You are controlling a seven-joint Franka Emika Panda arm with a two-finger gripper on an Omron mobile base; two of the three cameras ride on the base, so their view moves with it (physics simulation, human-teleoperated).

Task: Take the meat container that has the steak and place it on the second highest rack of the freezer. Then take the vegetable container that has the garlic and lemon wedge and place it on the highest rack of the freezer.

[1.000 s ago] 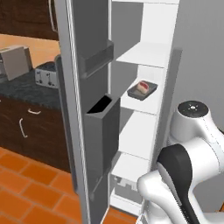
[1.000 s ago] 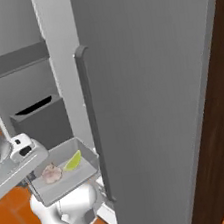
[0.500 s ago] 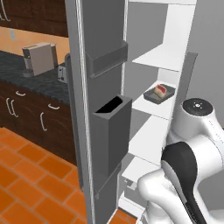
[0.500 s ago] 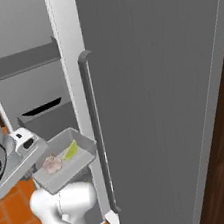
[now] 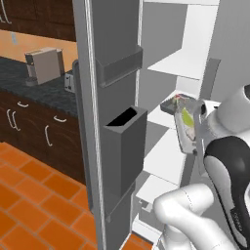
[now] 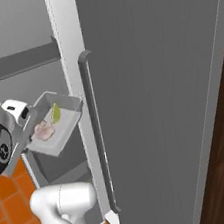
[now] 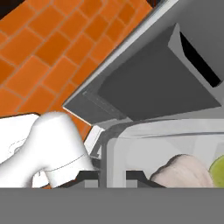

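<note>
Clamping the tray (image 6: 53, 127) rim, the end effector (image 7: 113, 175) should keep it level so garlic (image 6: 44, 130) and lemon (image 6: 56, 112) stay put while lifting toward the freezer's (image 5: 180, 63) top rack.

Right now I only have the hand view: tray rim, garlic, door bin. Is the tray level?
Observer: No. The right base view shows the tray tilted, with the garlic and lemon inside.
Operator: Where is it relative to the shelves?
Observer: In the left base view it hangs in front of the open freezer, near the meat tray, which sits on a shelf inside.
Operator: Any shelf above that one?
Observer: Yes, a white shelf shows above the meat tray.
</note>
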